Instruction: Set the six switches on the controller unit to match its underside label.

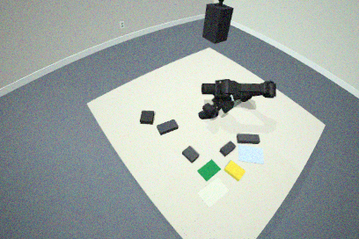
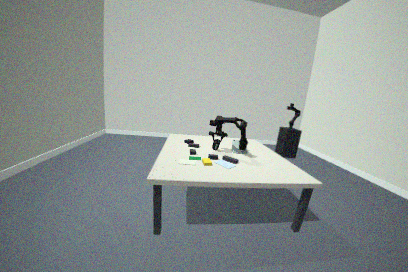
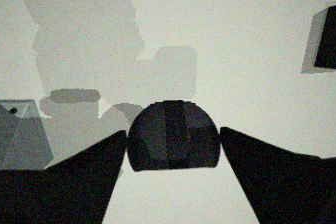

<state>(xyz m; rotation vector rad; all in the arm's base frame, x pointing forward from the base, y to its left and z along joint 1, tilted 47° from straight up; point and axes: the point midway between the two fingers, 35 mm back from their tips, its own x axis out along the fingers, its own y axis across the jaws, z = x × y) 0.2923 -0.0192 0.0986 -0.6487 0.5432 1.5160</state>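
Observation:
My gripper (image 1: 204, 114) (image 2: 216, 145) (image 3: 173, 134) hangs above the bench, fingers pointing down and set wide. A dark unit with a rounded outline and darker middle band (image 3: 176, 140) sits between the fingertips, touching both; it looks held. No numbers, green ends or label squares can be made out on it, so I cannot tell surely that it is the controller unit. Its underside is hidden. Plain dark modules lie apart on the bench: a squarish one (image 1: 147, 117), a longer one (image 1: 167, 126), a small one (image 1: 190, 154), another (image 1: 227, 148) and a long one (image 1: 248, 138).
A green piece (image 1: 208, 170) (image 2: 195, 158), a yellow block (image 1: 234, 170) (image 2: 207, 162), a pale blue sheet (image 1: 251, 154) (image 2: 225, 164) and a pale sheet (image 1: 213, 192) lie towards the front. A grey-blue box-like object (image 3: 30, 135) stands left in the wrist view. A dark module (image 3: 332, 37) is upper right there.

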